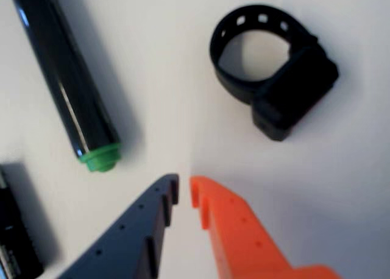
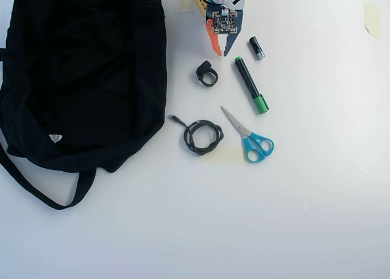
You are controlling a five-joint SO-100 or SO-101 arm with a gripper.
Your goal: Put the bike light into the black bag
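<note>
End effector (image 1: 184, 190), seen in the wrist view with one dark blue and one orange finger: we find the tips nearly together, a narrow gap between them, nothing held. Just beyond the tips, we see the bike light (image 1: 274, 72) lying free on the white surface (image 2: 304, 200), its strap loop open. Beside it lies a black marker (image 2: 250, 84) with a green end. In the overhead view, we place the black bag (image 2: 85, 72) at left, apart from the light.

Bright, even light with soft shadows; the wrist view is blurred throughout, the overhead view sharp.
</note>
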